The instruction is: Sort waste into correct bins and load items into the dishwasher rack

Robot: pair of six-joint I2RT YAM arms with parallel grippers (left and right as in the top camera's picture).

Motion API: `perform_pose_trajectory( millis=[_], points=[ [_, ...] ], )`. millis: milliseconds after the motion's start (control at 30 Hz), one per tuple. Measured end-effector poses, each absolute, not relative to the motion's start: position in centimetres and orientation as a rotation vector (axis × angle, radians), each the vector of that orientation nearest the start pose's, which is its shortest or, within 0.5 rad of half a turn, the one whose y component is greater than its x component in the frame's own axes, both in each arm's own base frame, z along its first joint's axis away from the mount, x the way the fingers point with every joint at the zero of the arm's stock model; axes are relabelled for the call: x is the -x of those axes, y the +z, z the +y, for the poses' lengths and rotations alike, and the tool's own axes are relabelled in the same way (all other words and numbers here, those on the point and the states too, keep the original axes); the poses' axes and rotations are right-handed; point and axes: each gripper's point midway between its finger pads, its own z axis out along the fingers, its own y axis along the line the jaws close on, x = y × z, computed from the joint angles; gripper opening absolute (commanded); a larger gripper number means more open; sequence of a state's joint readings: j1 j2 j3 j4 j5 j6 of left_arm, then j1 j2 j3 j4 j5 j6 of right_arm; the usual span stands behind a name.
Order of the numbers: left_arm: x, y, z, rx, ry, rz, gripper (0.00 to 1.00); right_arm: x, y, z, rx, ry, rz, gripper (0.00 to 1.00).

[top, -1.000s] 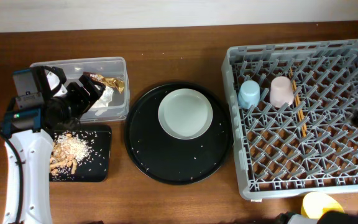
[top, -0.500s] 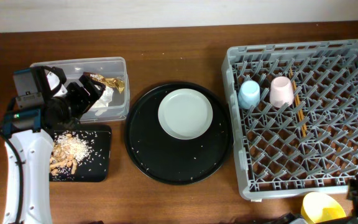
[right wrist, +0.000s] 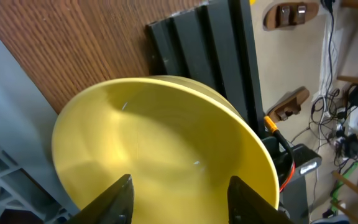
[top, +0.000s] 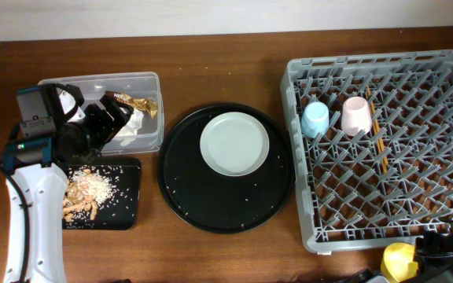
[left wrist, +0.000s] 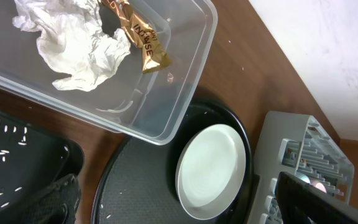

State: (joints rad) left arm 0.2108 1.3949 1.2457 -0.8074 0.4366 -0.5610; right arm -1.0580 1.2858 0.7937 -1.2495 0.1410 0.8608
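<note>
left gripper (top: pixel 113 118): spread wide, hovering | right gripper (right wrist: pixel 180 198): fingers apart

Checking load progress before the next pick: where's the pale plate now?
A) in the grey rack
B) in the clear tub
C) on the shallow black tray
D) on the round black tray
D: the pale plate lies flat on the round black tray, left of the dishwasher rack, which holds only the light-blue cup, the pink cup and the chopsticks.
</note>
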Motion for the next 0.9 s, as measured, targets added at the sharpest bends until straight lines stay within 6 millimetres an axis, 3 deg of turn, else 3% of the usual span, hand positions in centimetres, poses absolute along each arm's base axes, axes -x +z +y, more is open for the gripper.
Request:
perform_pose_trajectory(
  millis=[100, 300, 367, 467, 567, 700, 900],
  points=[
    [-36.5, 20.9, 0.4, 0.786, -0.691, 2.408, 0.99, -5.7, 6.7, -14.0, 2.415, 0.137, -1.709, 0.47],
    [-36.5, 20.9, 0.4, 0.787, -0.691, 2.409, 0.99, -7.8, 14.7, -16.9, 2.524, 0.122, -1.774, 0.52],
    [-36.5, 20.9, 0.4, 0.786, -0.691, 2.408, 0.99, -7.1, 15.4, -16.5, 2.5, 0.162, -1.76, 0.52],
    [-36.5, 20.9, 0.4, 0.787, -0.692, 2.409, 0.99, -5.2, 15.2, -16.7, 2.474, 0.309, -1.706, 0.52],
    [-36.5, 20.9, 0.4, 0.787, -0.692, 2.409, 0.99, -3.3, 12.7, -15.2, 2.426, 0.378, -1.591, 0.52],
    [-36.5, 20.9, 0.4, 0.786, -0.691, 2.408, 0.99, -2.7, 10.0, -14.0, 2.411, 0.371, -1.535, 0.52],
    [-36.5, 20.9, 0.4, 0.786, -0.691, 2.408, 0.99, -2.8, 9.0, -14.1, 2.435, 0.372, -1.521, 0.49]
  ],
)
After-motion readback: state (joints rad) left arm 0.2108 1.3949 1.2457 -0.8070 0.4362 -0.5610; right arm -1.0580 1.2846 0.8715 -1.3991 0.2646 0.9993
